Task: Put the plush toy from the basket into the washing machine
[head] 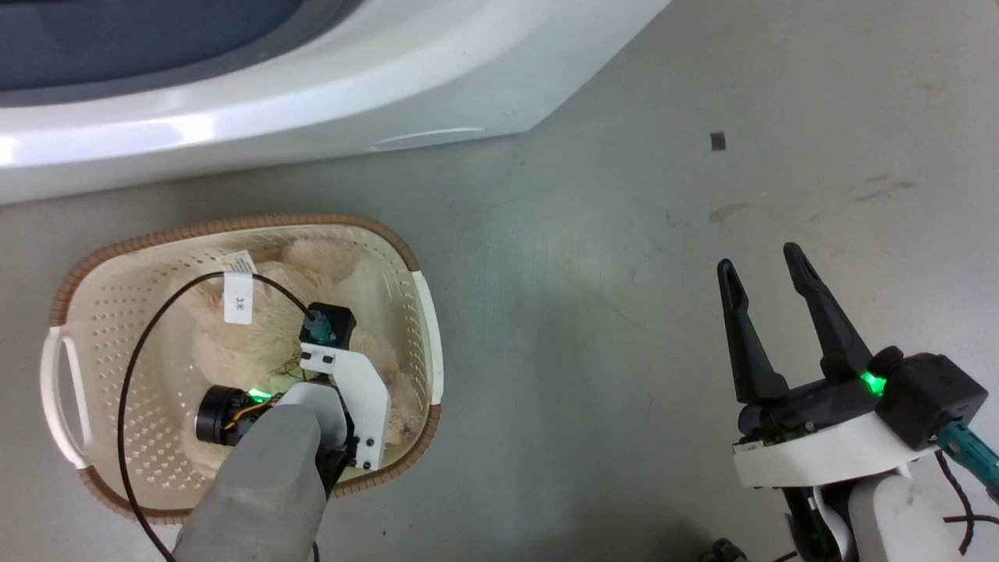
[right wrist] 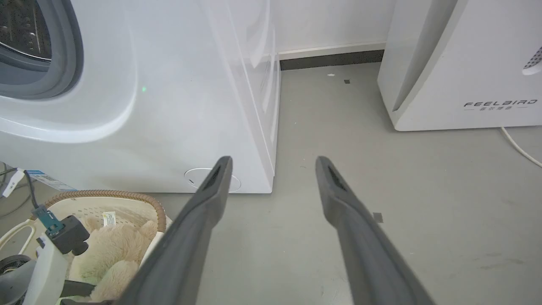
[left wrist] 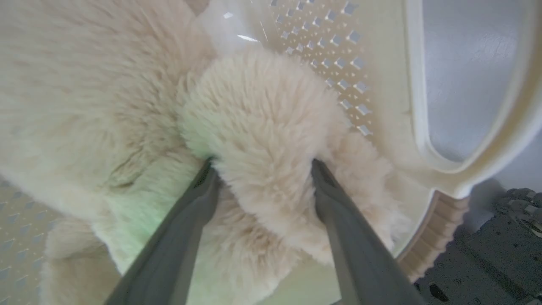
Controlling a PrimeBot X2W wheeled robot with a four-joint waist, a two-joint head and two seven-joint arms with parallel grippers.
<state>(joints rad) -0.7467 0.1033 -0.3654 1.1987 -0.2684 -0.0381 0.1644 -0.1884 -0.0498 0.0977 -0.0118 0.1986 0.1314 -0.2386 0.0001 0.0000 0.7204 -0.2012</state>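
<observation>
Down in the basket (head: 117, 312), which sits on the floor (head: 585, 312) just in front of the washing machine (head: 312, 94), my left gripper (left wrist: 262, 163) has its fingers spread wide astride a rounded limb of the plush toy (left wrist: 97, 84), tips sunk in the fur. Well off to the right, my right gripper (head: 759, 259) hovers over the floor, fingers likewise spread and holding nothing.
</observation>
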